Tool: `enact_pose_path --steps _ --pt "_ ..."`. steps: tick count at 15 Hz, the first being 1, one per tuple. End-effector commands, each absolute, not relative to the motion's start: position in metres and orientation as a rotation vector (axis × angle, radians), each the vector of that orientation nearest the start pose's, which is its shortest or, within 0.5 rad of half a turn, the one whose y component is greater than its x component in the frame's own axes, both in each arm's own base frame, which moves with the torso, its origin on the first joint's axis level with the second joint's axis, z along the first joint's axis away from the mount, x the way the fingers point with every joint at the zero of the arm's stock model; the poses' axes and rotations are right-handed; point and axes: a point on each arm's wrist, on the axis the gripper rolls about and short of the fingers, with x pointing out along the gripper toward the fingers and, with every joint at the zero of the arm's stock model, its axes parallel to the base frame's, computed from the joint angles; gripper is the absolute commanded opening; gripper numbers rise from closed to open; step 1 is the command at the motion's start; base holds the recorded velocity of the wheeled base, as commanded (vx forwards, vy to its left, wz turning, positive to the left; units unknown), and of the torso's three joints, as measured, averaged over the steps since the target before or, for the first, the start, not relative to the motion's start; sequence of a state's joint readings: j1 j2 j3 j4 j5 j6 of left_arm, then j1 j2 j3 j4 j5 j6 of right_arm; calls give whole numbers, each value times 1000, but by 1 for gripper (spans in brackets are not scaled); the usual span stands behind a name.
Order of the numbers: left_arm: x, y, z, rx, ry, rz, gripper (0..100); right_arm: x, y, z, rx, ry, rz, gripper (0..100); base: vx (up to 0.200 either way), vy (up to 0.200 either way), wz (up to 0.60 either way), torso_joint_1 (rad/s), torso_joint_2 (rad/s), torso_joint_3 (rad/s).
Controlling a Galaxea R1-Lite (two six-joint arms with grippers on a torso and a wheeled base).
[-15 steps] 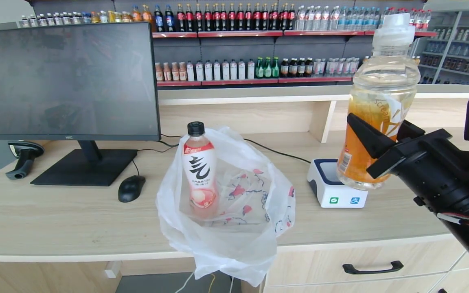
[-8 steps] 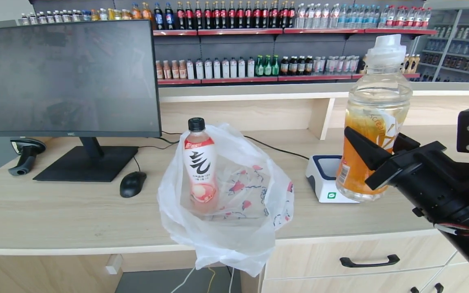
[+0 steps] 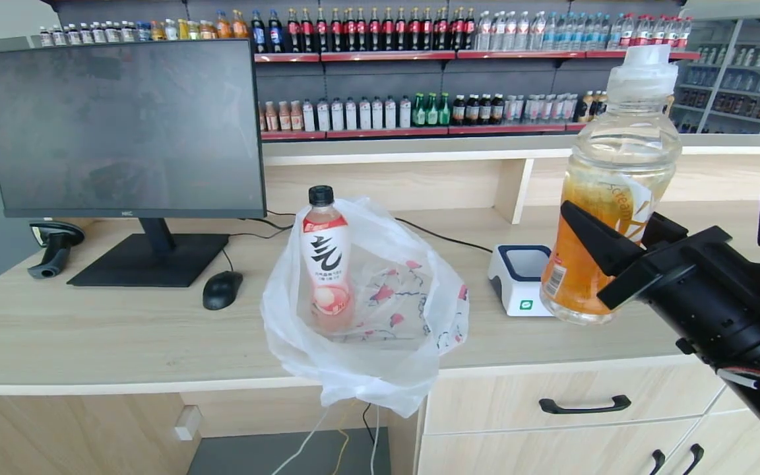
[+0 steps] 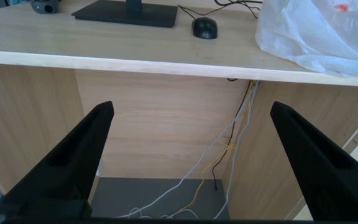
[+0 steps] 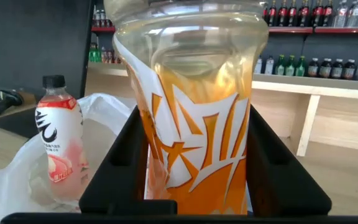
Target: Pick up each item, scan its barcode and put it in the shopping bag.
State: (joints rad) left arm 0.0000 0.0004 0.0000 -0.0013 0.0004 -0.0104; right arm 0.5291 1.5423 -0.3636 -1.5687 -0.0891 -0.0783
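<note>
- Orange-drink bottle (image 3: 617, 171): clear, white-capped, upright, clamped in the right tool (image 3: 625, 232) above the table (image 3: 90, 336), near the scanner (image 3: 515, 280).
- Shopping bag (image 3: 380, 356) holds an upright pink bottle (image 3: 324, 264).
- Left tool (image 4: 191, 155) gapes wide, empty.

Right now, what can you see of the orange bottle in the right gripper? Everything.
The orange bottle is clear plastic and wide-bodied, with a pale cap and an orange-and-white wrap label. Orange liquid fills the lower part; the shoulder looks clear. It is upright, held clear of the counter, clamped at mid-body between the black jaws of the right gripper. A barcode patch shows low on the side nearest the scanner. Nothing else touches it.
</note>
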Motion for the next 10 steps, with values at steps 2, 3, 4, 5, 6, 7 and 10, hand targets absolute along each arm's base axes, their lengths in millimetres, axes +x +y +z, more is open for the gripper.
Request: enact_pose_path --steps 2,3,4,5,6,7,10 --pt "-23 0 76 -11 -2 0 100 192 122 219 77 -443 462 0 0 0 0 0 0 0" --pt "-23 0 76 -11 -2 2 100 191 122 218 89 -434 466 0 0 200 0 2 2 2" --pt "-23 0 76 -11 -2 0 100 192 122 217 88 -432 466 0 0 200 0 2 2 2" --pt "-23 0 76 -11 -2 0 100 192 122 217 88 -432 466 0 0 200 0 -12 2 -2" --pt "-23 0 76 -11 -2 0 100 192 122 217 88 -431 466 0 0 200 0 -7 2 2" --pt "-23 0 76 -11 -2 0 100 192 122 217 89 -429 466 0 0 200 0 22 7 -2" --pt "-23 0 76 -11 -2 0 100 191 122 215 86 -422 467 0 0 200 0 3 6 -2"
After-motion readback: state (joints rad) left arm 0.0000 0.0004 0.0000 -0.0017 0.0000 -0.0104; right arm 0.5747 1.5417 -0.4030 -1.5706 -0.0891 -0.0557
